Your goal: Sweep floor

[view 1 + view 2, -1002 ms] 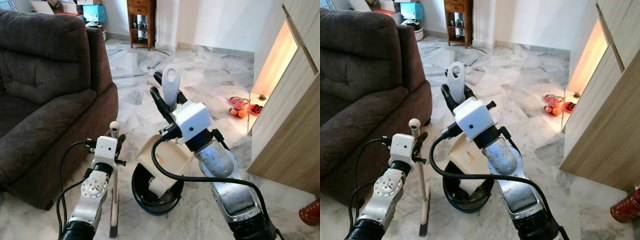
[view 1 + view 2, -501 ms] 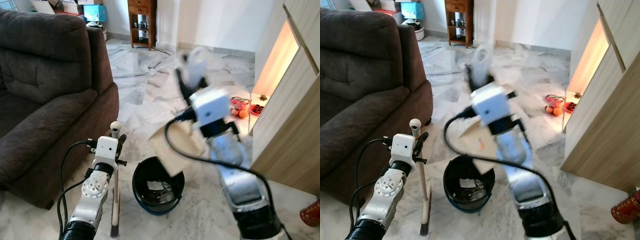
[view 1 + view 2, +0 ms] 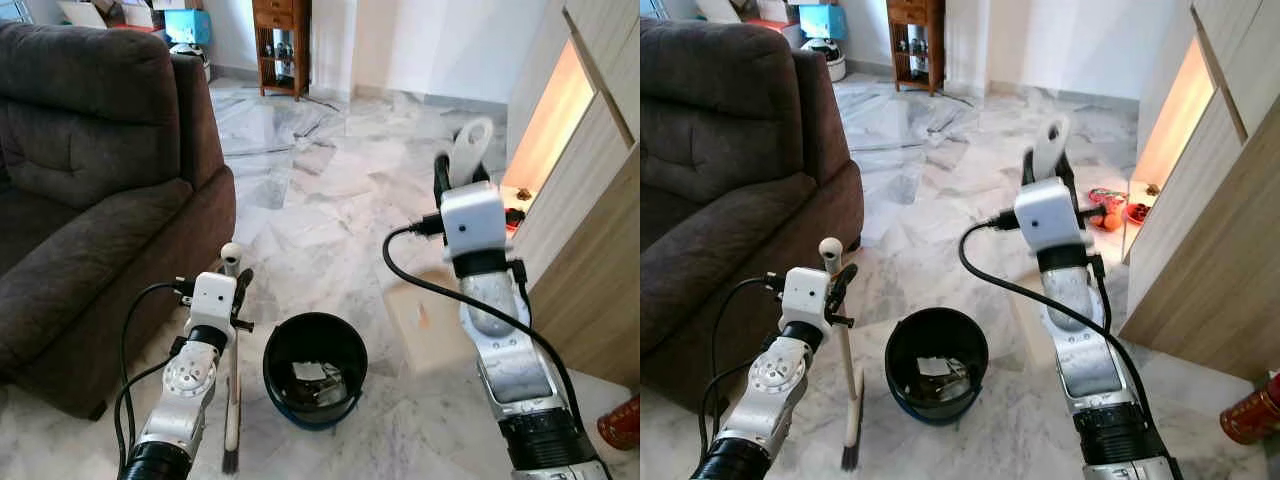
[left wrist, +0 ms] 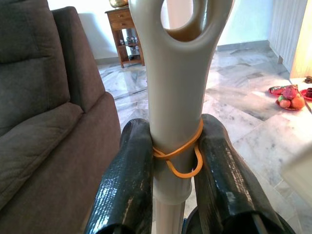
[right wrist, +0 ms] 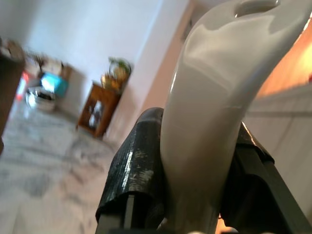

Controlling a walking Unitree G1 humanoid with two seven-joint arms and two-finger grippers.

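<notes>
My left gripper (image 3: 238, 292) is shut on the pale handle of a short broom (image 3: 231, 380), which stands upright with its dark bristles on the marble floor just left of a black bin (image 3: 345, 345). In the left wrist view the fingers (image 4: 127, 180) clamp the broom handle (image 4: 175, 97) around an orange rubber band. My right gripper (image 3: 458, 182) is shut on the white handle of a cream dustpan (image 3: 432, 325), whose pan hangs low to the right of the bin. Paper scraps lie in the bin. The right wrist view has the dustpan handle (image 5: 214, 97) between the fingers.
A dark brown sofa (image 3: 90, 180) stands close on the left. A wooden cabinet (image 3: 590, 250) lines the right side, with plates of fruit (image 3: 1105, 215) on the floor beside it. A wooden shelf (image 3: 282, 45) stands far back. A red object (image 3: 620, 425) sits at the lower right.
My right arm has lifted the dustpan off the bin and swung it right, down beside the bin. The left arm and broom have stayed put.
</notes>
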